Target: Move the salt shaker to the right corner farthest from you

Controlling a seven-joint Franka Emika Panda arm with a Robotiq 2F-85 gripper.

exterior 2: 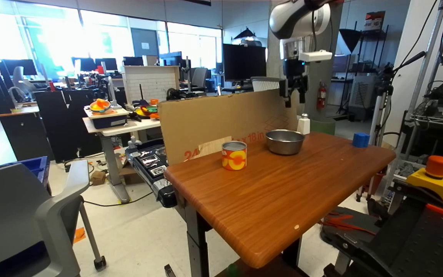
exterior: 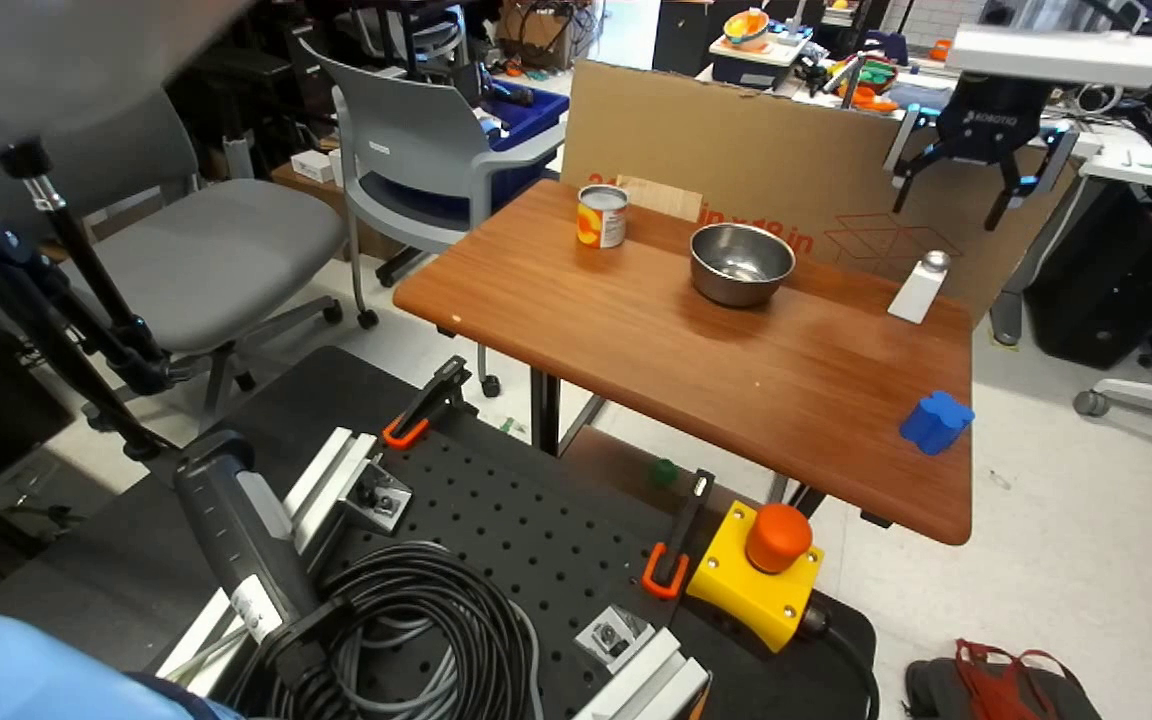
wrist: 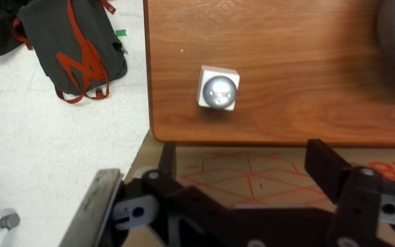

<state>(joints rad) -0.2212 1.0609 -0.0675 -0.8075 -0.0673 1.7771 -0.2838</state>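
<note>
Gripper (exterior: 946, 212): spread wide, nothing held; it hangs above the bench (exterior: 636, 320), with no contact on any item. Salt shaker (wrist: 218, 90): upright on the wood, below the gripper and offset from its opening in the wrist view. It stands near the corner (wrist: 160, 133) by the upright cardboard (exterior: 736, 130), with bare wood showing between it and both edges there. The wrist view is slanted, so how wide that margin is cannot be fairly judged. Further out, the metal bowl (exterior: 739, 286) sits along the same cardboard side, the blue block (exterior: 936, 422) is near the shaker's end of the bench, and the can (exterior: 602, 217) is well apart, toward the opposite end.

Finding: if this corner is the far right one named in the task, the shaker's place appears to meet the order, and the move is judged essentially complete. Outstanding: at most a slight shift deeper into the corner, should exact placement be required.
</note>
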